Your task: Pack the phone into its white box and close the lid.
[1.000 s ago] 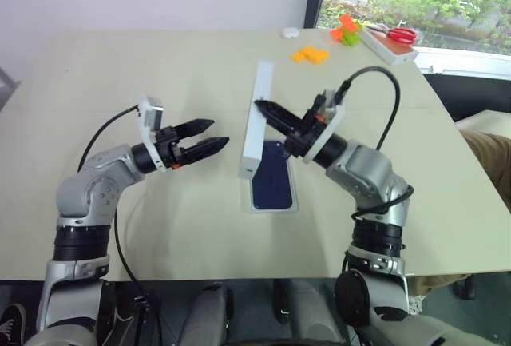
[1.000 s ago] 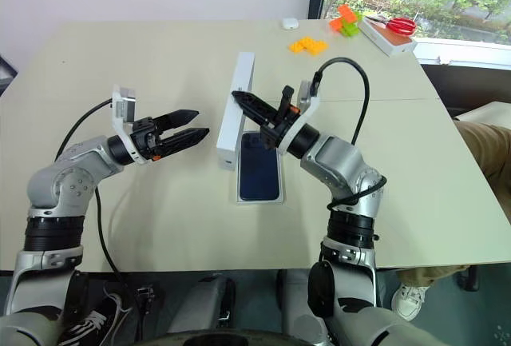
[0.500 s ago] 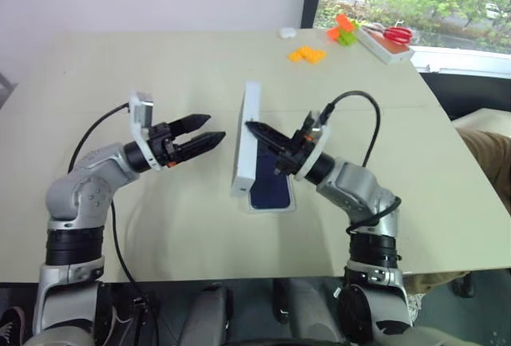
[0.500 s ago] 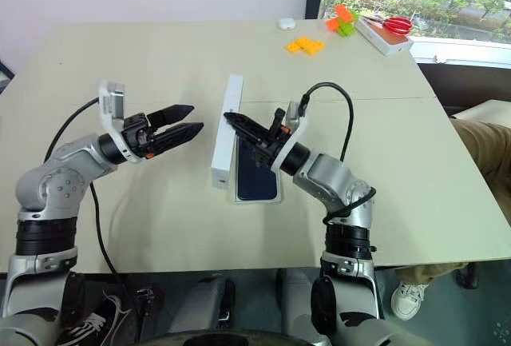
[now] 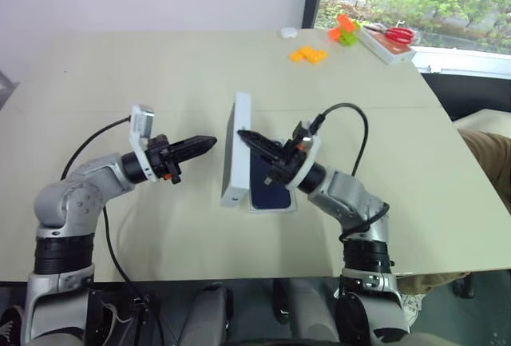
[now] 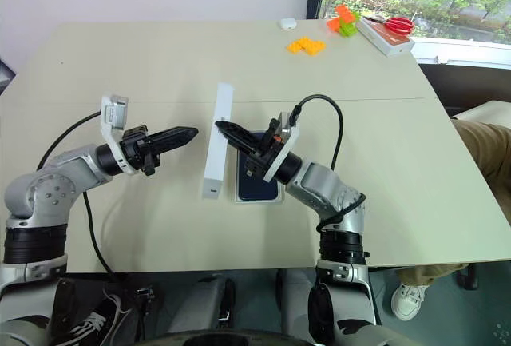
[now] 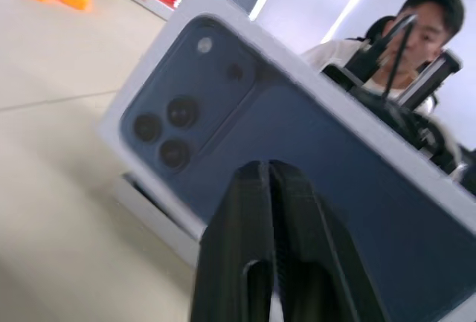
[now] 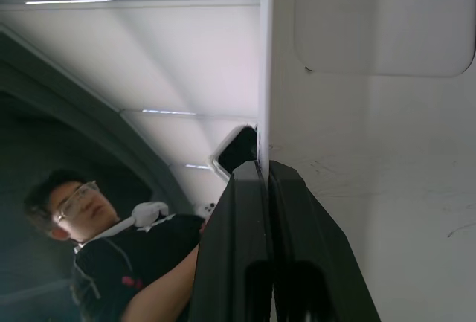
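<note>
Tilting lid [image 5: 235,149] (edge-on) meets closed right gripper [image 5: 244,134].

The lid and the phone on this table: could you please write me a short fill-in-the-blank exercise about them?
1. The lid stands on its ____ beside the white box.
2. The phone lies inside the white ____.
3. The right end effector is shut on the ____.
4. The left end effector is ____, short of the lid.

Missing words: edge; box; lid; shut
</note>
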Robot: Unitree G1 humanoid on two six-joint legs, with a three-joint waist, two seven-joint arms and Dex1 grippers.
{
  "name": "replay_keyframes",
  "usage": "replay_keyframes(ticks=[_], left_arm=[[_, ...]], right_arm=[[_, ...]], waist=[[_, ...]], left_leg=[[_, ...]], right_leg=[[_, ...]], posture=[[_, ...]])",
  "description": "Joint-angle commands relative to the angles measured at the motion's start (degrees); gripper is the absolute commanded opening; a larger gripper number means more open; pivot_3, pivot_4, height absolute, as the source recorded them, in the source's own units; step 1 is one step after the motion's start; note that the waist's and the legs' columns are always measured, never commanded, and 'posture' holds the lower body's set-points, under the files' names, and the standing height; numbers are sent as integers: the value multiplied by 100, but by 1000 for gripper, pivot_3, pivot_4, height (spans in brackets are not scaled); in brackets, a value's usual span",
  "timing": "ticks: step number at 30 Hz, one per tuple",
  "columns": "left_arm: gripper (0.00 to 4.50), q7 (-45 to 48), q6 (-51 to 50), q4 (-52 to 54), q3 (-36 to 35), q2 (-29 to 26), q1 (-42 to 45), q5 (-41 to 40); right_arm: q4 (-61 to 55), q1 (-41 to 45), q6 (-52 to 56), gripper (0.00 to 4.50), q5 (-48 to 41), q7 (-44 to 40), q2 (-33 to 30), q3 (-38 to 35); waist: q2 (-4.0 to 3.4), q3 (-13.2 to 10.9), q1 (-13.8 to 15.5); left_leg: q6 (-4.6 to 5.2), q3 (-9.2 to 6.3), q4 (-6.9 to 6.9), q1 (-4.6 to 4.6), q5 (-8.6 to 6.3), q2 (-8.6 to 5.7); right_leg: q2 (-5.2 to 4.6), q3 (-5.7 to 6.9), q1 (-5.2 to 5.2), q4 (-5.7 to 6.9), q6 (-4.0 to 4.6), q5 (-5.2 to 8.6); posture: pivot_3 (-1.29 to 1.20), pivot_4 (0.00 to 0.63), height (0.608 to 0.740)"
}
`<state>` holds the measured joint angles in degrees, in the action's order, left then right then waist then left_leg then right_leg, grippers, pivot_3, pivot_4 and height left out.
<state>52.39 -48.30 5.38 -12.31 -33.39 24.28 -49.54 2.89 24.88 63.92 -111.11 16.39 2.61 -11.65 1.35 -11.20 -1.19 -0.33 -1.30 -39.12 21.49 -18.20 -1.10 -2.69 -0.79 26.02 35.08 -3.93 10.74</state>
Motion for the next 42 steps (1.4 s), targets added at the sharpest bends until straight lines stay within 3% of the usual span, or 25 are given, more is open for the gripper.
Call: replay_keyframes(ticks=[1, 10, 28, 31, 37, 42], left_arm=[[95, -36, 146, 296, -76, 39, -45, -62], [95, -50, 193, 373, 116, 90, -176, 47], [95, 26, 701, 110, 467, 241, -412, 620], [0, 6, 983, -34, 641, 394, -444, 886], [0, 35, 1262, -205, 905, 632, -427, 1193], [0, 49, 1326, -228, 995, 747, -443, 1285]], right_arm=[[-17, -58, 39, 0, -189, -195, -180, 276], [240, -63, 5, 0, 336, -802, -801, 600], [586, 259, -387, 0, 1374, -1560, -819, 377], [565, 231, -312, 969, 1498, -1652, -873, 373], [418, 261, -250, 3999, 1646, -1704, -976, 329], [335, 422, -207, 3999, 1798, -1869, -1293, 198]], waist=[[0, 0, -1], [0, 0, 1], [1, 1, 16], [1, 1, 16], [1, 1, 12], [2, 1, 16]], left_leg=[[0, 1, 0, 0, 0, 0], [0, 4, -1, -2, 0, 0], [0, 7, -1, -1, 0, -3], [0, 8, -1, -1, 0, -3], [0, 8, -1, -3, 0, -1], [0, 9, -2, -2, 0, -2]], right_leg=[[-1, 0, 0, -1, 0, 0], [3, -3, 0, 0, 0, 0], [-2, -5, 0, -1, 0, 0], [-2, -6, 0, -1, 0, 0], [0, -6, 1, 1, 0, 0], [-1, -6, 0, 0, 0, 0]], posture=[[0, 150, 740], [0, 150, 740], [0, 150, 740], [0, 150, 740], [0, 150, 740], [0, 150, 740]])
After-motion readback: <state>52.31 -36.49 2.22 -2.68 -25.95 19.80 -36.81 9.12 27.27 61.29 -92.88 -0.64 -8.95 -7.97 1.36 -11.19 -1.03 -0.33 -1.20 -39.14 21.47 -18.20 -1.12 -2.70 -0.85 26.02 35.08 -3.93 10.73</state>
